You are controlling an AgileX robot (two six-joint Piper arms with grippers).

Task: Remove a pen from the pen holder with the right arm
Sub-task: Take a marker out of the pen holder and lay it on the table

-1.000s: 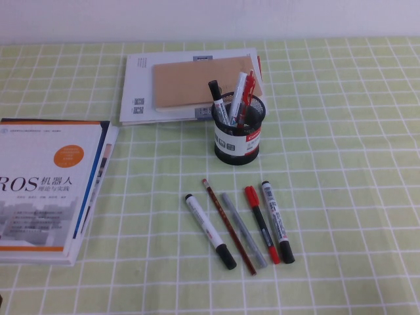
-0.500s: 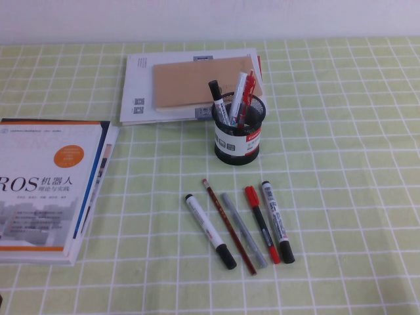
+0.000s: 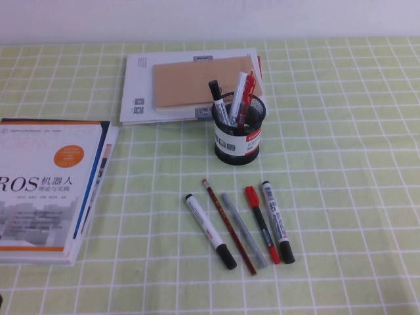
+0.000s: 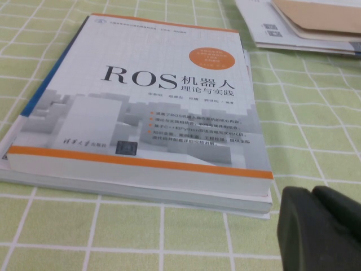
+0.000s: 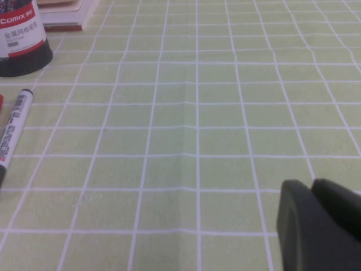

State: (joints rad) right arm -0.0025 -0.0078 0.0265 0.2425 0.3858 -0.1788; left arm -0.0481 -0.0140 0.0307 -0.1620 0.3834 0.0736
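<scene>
Right hand (image 5: 312,195) — closed, empty — sits low over the surface (image 5: 197,141), about 4 o'clock of the holder (image 3: 236,134). Left hand (image 4: 312,200), closed, parks by the book (image 4: 141,113). Risk: approaching closed knocks the pens (image 3: 237,90) or tips the holder.

Your high camera looks down from the robot's side over the whole checked tablecloth (image 3: 341,164). Left wrist camera sits low, close on the ROS book (image 4: 169,101). Right wrist camera skims the cloth toward the pen holder (image 5: 20,39) and a marker (image 5: 14,127); the high view shares all three.
</scene>
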